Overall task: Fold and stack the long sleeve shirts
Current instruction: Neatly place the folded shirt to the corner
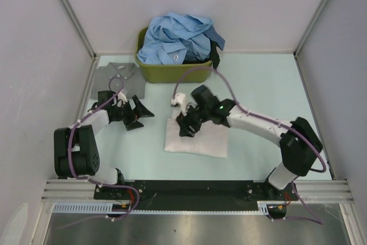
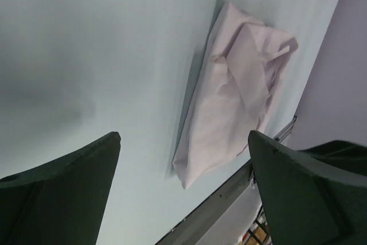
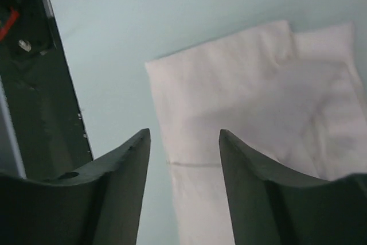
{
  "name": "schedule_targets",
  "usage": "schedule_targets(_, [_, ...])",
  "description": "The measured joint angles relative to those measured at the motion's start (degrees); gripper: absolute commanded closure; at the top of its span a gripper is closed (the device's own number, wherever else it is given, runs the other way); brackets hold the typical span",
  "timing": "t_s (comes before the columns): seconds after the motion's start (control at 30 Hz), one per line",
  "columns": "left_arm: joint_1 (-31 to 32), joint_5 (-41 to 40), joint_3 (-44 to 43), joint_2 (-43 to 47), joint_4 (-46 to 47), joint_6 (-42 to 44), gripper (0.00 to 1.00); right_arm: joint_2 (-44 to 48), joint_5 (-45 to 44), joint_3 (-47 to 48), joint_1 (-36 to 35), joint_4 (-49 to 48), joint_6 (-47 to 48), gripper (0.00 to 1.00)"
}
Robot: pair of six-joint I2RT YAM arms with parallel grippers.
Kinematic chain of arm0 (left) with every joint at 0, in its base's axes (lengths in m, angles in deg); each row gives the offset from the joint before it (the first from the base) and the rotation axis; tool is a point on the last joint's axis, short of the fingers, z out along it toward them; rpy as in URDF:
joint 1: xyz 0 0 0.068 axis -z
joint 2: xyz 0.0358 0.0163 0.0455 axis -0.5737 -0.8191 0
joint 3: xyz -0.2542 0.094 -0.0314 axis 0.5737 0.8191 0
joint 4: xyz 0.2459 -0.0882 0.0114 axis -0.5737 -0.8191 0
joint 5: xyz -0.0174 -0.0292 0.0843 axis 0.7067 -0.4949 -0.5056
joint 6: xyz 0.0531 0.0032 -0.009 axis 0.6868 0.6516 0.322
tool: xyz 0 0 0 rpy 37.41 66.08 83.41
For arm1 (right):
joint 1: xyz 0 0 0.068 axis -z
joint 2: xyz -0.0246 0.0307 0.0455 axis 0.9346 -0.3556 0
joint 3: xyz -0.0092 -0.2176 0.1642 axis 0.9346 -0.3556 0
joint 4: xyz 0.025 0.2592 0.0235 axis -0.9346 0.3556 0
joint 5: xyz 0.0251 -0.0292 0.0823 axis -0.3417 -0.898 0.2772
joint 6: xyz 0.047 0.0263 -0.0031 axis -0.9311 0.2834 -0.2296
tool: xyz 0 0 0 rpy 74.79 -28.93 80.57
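Note:
A white long sleeve shirt [image 1: 198, 137] lies folded into a rectangle on the pale green table, in front of the right arm. My right gripper [image 1: 185, 126] hovers low over its left edge. In the right wrist view the jaws [image 3: 183, 133] stand apart, with that edge of the white shirt [image 3: 258, 96] between and below them and nothing pinched. My left gripper [image 1: 140, 119] is wide open over bare table to the shirt's left. Its wrist view shows the white shirt [image 2: 235, 96] beyond the gripper [image 2: 183, 137]. Light blue shirts [image 1: 180, 38] are heaped in the tub. A grey shirt [image 1: 117, 76] lies flat at the back left.
The olive-green tub [image 1: 172, 72] stands at the back centre against the wall, with a dark cloth [image 1: 215, 55] at its right rim. White walls close the left, right and back. A black rail [image 1: 189, 187] runs along the near table edge.

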Motion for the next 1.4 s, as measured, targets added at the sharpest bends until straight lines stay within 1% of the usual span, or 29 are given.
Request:
schedule_targets(0.07, [0.0, -0.3, 0.1, 0.0, -2.5, 1.0, 0.01, -2.7, -5.6, 0.1, -6.5, -1.7, 2.5, 0.54])
schedule_targets(0.1, [0.0, -0.5, 0.1, 0.0, -3.2, 1.6, 0.01, -4.4, -7.8, 0.3, -9.2, -2.3, 3.4, 0.58])
schedule_targets(0.2, [0.0, -2.1, 0.1, 0.0, -5.5, 3.1, 0.01, -10.2, -13.6, 2.2, -15.0, -3.7, 5.7, 0.6])
schedule_targets(0.33, [0.0, -5.0, -0.1, 0.0, -7.2, 4.2, 0.01, -16.7, -19.3, 4.5, -20.0, -7.0, 6.5, 0.6])
schedule_targets(0.47, [0.0, -7.3, -1.1, -0.2, -8.5, 5.1, 0.0, -20.4, -23.9, 5.8, -23.2, -9.2, 6.6, 0.59])
schedule_targets(0.53, [0.0, -8.0, -1.3, -0.2, -8.6, 5.2, 0.0, -21.6, -25.3, 6.2, -23.6, -10.0, 6.9, 0.59])
schedule_targets(0.6, [0.0, -8.7, -1.3, -0.2, -8.8, 5.3, 0.01, -22.4, -26.4, 6.3, -23.6, -10.4, 7.2, 0.65])
schedule_targets(0.63, [0.0, -8.9, -1.3, -0.2, -8.8, 5.3, 0.0, -22.5, -26.7, 6.3, -23.6, -10.9, 7.5, 0.7])
schedule_targets(0.67, [0.0, -9.0, -1.3, -0.2, -8.9, 5.4, 0.01, -22.6, -27.2, 6.3, -23.6, -11.1, 7.8, 0.87])
schedule_targets(0.7, [0.0, -9.0, -1.3, -0.2, -8.9, 5.4, 0.01, -22.6, -27.5, 6.3, -23.5, -11.2, 8.1, 0.99])
schedule_targets(0.83, [0.0, -8.0, 0.0, 0.0, -8.5, 6.0, 0.01, -22.6, -28.1, 6.3, -22.8, -11.3, 8.5, 1.0])
schedule_targets(0.97, [0.2, -1.2, 4.1, 0.7, -5.8, 6.3, 0.0, -21.2, -26.4, 6.2, -21.2, -11.3, 7.5, 1.0])
schedule_targets(1.03, [1.3, 2.2, 6.6, 0.9, -2.9, 5.1, 0.01, -18.9, -24.5, 5.4, -20.0, -12.1, 6.5, 1.0])
schedule_targets(1.13, [5.2, 6.1, 8.7, 0.9, 1.9, 1.9, 0.01, -14.3, -22.3, 3.8, -18.4, -13.1, 5.0, 1.0])
schedule_targets(1.2, [8.2, 7.8, 9.3, 0.9, 6.8, -1.3, 0.01, -11.5, -21.0, 2.9, -17.3, -14.3, 4.1, 1.0])
schedule_targets(1.3, [11.1, 9.2, 9.8, 0.1, 13.9, -5.9, 0.01, -9.5, -19.4, 1.7, -16.5, -15.3, 3.5, 1.0])
schedule_targets(1.4, [12.4, 9.7, 10.4, -1.8, 20.5, -10.6, 0.01, -9.3, -17.9, 0.6, -16.1, -15.9, 2.6, 1.0])
